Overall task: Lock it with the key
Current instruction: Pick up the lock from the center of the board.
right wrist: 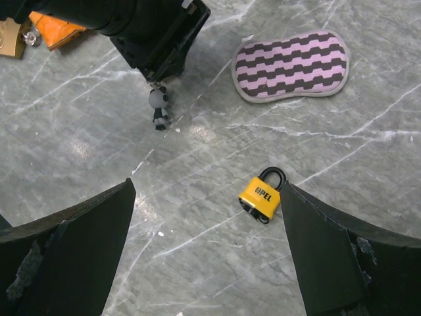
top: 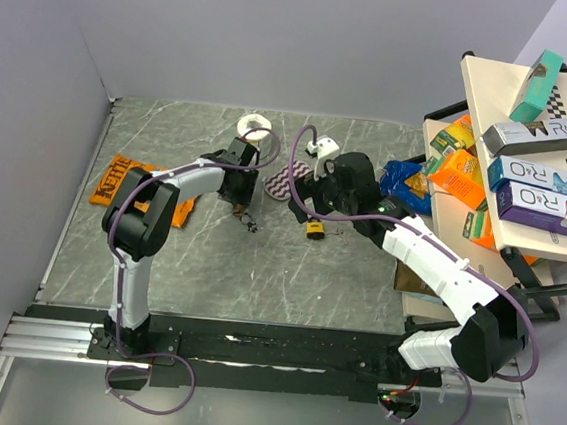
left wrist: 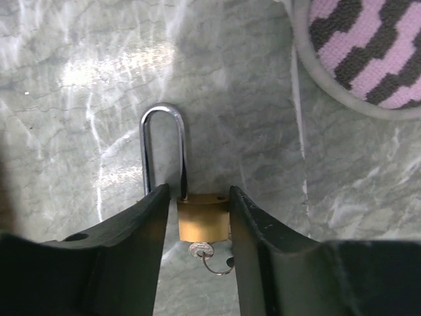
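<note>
A brass padlock (left wrist: 204,220) lies between the fingertips of my left gripper (left wrist: 198,192). Its silver shackle (left wrist: 163,115) is raised, with one leg hanging free beside the body. A small key (left wrist: 200,250) on a wire ring sticks out of the bottom. The jaws stand either side of the body, with a thin gap on the left and the right finger (left wrist: 247,224) against it or nearly so. In the top view the left gripper (top: 238,183) points down at mid-table. My right gripper (right wrist: 207,187) is wide open above the table, and a yellow padlock (right wrist: 262,194) lies beside its right finger.
A pink and black striped pad (right wrist: 293,62) lies beyond the yellow padlock (top: 315,231). An orange packet (top: 116,181) lies at the left and a white roll (top: 257,127) at the back. Snack bags (top: 458,174) and boxes (top: 547,188) crowd the right edge.
</note>
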{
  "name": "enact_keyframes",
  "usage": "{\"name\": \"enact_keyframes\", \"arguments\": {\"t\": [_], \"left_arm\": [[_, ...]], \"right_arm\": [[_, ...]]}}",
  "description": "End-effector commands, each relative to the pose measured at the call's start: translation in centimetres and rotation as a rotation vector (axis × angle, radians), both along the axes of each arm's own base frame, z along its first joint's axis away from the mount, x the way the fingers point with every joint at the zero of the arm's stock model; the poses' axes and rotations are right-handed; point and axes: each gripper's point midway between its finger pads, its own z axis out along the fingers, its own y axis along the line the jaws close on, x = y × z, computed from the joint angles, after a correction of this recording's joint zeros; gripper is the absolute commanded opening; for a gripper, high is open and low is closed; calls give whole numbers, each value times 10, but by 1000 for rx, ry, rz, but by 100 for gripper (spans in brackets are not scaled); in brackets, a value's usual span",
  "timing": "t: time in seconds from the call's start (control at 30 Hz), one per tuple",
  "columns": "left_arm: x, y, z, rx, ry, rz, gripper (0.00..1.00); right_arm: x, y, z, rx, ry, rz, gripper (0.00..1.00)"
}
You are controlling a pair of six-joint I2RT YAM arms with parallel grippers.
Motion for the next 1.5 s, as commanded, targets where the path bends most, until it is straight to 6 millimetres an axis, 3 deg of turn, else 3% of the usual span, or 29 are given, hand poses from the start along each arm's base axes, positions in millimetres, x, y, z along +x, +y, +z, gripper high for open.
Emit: {"name": "enact_keyframes", "arguments": {"t": [0.0, 0.1, 0.2, 0.33, 0.43, 0.47, 0.67, 0.77, 0.83, 0.87, 0.9, 0.97, 1.0, 1.07, 1.17, 1.27, 1.37, 1.47], "left_arm": [[-23, 10, -21, 53, 108, 17, 46], [-27, 9, -14, 44, 106, 34, 47], [-37, 7, -16, 47, 120, 32, 58], [-44, 5, -20, 53, 133, 34, 60], [-45, 4, -23, 50, 143, 38, 55], [-46, 4, -24, 51, 146, 36, 47], [-53, 2, -24, 40, 155, 38, 48], [-48, -3, -9, -8, 118, 45, 28], [-36, -16, 28, -117, 12, 46, 5], [-32, -21, 45, -165, -38, 50, 1], [-27, -27, 81, -256, -148, 59, 1], [-26, -33, 116, -342, -231, 56, 1], [-26, -36, 144, -401, -283, 65, 1], [-27, -40, 174, -461, -325, 71, 1], [-32, -56, 243, -616, -441, -11, 1], [-45, -58, 317, -746, -655, -109, 1], [-65, -55, 357, -844, -730, -131, 1], [-73, -54, 380, -933, -704, -81, 1]], "right_arm": [[-5, -3, 18, 11, -45, 30, 100], [-7, -3, 18, 5, -41, 38, 100], [-8, -3, 19, 7, -42, 43, 100], [-7, -2, 19, 6, -39, 46, 100], [-7, -1, 20, 6, -39, 47, 100], [-6, -1, 20, 6, -39, 46, 100], [-5, 0, 20, 3, -38, 49, 100], [-3, 1, 24, 11, -34, 42, 100], [-1, 1, 29, 19, -39, 24, 100], [-1, 1, 31, 27, -35, 17, 100], [1, 0, 34, 36, -37, 5, 100], [1, 0, 43, 72, -41, 4, 100], [2, -1, 47, 79, -49, 2, 100], [-2, 2, 57, 126, -49, 10, 100], [-8, 8, 76, 159, -81, 63, 100], [-10, 11, 104, 208, -138, 86, 100], [-23, 17, 135, 278, -211, 165, 100], [-28, 19, 167, 373, -339, 190, 100]]}}
